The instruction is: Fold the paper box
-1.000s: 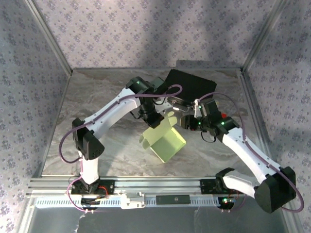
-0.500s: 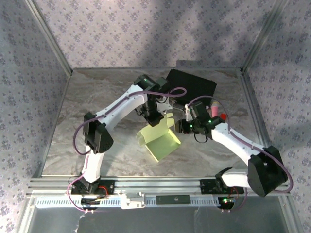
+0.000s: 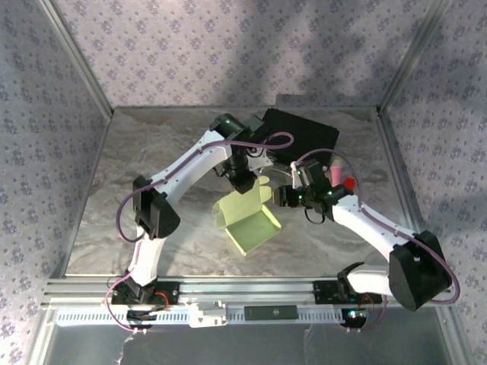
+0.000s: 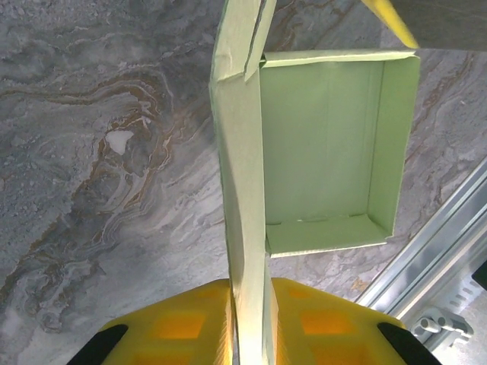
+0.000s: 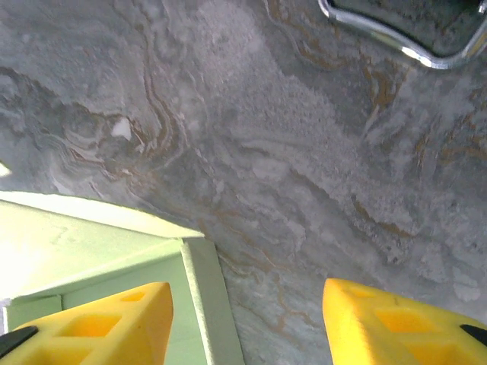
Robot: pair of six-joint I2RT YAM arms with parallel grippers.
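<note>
The paper box (image 3: 247, 224) is pale green card, an open tray with low walls and a raised flap, lying on the marble table. In the left wrist view its inside (image 4: 335, 144) faces the camera, and one tall side wall runs down between my left gripper's (image 4: 249, 319) yellow fingers, which are shut on that wall. From above, the left gripper (image 3: 245, 185) sits at the box's far edge. My right gripper (image 3: 280, 196) is open at the box's far right corner. One of its fingers is over the box wall (image 5: 202, 304); the other is over bare table.
A larger black box (image 3: 300, 135) lies at the back behind both wrists. A pink and red item (image 3: 337, 169) sits to its right, and a chrome rim (image 5: 396, 30) shows ahead of the right gripper. A metal rail (image 3: 251, 285) borders the near table edge.
The box has slid a little left, held by the left gripper. The right arm has moved in to the box's corner and its jaws have widened.
</note>
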